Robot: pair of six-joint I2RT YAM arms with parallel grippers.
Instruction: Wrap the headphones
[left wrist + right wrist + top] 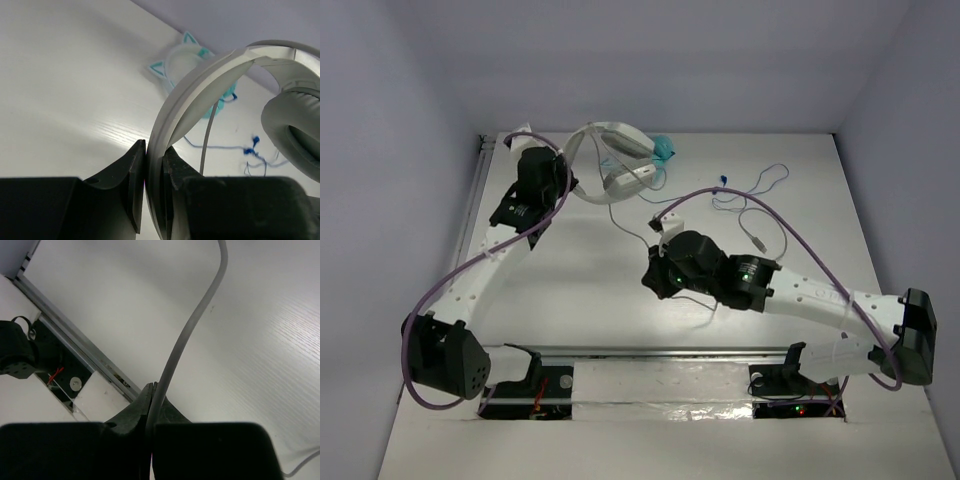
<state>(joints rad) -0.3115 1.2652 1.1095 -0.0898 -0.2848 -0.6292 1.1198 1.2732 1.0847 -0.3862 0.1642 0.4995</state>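
The headphones (617,150) are at the far side of the surface (570,300), their headband (200,85) clamped in the left gripper (154,152). The right gripper (152,392) is pinched tight on their thin cable (186,337), nearer mid-surface. Teal cat-ear headphones (186,59) lie beyond.

headphones (620,135) far back, earbuds (722,185) to right

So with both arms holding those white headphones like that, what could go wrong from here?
1. The left end effector pinches only the thin edge of the headband, so a tug might make it slip out.
2. The right end effector is shut on the thin cable, and pulling too far could strain it.
3. The blue-wired earbuds lie close by, so the cable might snag them during winding.
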